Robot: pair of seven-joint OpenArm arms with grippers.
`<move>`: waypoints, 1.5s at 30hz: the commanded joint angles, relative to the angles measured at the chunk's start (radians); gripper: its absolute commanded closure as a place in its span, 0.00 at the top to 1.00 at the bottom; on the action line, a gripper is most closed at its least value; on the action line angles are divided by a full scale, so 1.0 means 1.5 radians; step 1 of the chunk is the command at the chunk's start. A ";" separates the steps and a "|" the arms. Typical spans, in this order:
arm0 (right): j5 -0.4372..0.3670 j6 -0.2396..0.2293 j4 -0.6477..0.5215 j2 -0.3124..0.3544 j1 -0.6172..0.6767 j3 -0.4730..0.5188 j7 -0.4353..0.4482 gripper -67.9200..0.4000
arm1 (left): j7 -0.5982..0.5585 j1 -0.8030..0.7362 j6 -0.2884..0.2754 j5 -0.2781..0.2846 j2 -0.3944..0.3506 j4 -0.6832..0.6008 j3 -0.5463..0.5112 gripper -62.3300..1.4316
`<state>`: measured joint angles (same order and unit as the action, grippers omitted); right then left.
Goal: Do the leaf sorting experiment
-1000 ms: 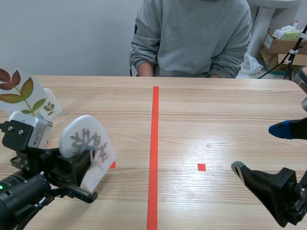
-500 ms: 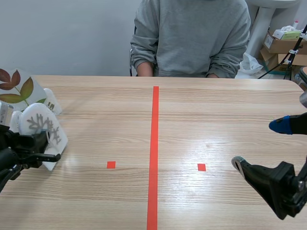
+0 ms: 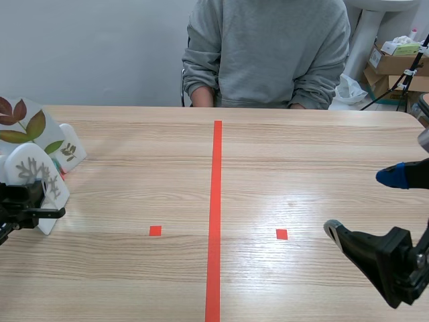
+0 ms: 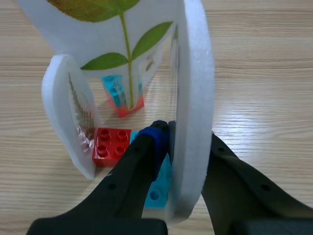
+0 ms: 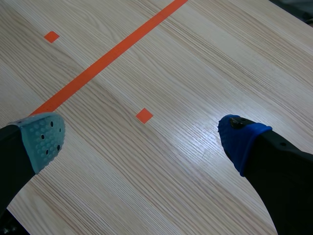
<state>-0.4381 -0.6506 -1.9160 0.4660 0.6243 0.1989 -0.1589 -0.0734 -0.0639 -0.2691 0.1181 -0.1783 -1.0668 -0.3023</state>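
- Your left gripper (image 4: pixel 186 141) squeezes a white foam card (image 4: pixel 195 73), round on top, showing a grey twiggy leaf (image 3: pixel 33 173).
- Your right gripper (image 5: pixel 142 142) has its fingers spread wide.

At the frame's lower right, the right arm (image 3: pixel 382 265) is matte black and blocky. The right gripper (image 5: pixel 140 134) bears one blue pad (image 5: pixel 239 139) and one grey-green dotted pad (image 5: pixel 44 139).

Nearest card (image 3: pixel 30 173) in left tool (image 4: pixel 185 143), just before big card (image 3: pixel 23 124) and small card (image 3: pixel 72 149)
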 commanded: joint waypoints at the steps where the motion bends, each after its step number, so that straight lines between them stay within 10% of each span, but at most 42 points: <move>1: -0.008 0.001 -0.009 0.007 -0.005 0.002 0.010 0.97 | -0.013 0.019 -0.001 -0.005 -0.014 0.002 -0.006 0.07; 23: -0.008 0.001 -0.009 0.007 -0.005 0.002 0.005 0.97 | -0.043 0.087 0.026 -0.010 -0.058 0.116 -0.006 0.07; 30: -0.008 0.001 -0.009 0.007 -0.005 0.002 0.005 0.97 | -0.043 0.087 0.031 -0.010 -0.059 0.116 -0.006 0.41; 45: -0.008 0.001 -0.009 0.007 -0.005 0.002 0.004 0.97 | -0.114 -0.004 0.034 -0.009 -0.061 0.116 -0.046 0.59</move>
<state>-0.4381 -0.6510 -1.9160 0.4660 0.6243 0.1989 -0.1627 -0.2249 -0.0578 -0.2199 0.0982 -0.2550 -0.8761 -0.3496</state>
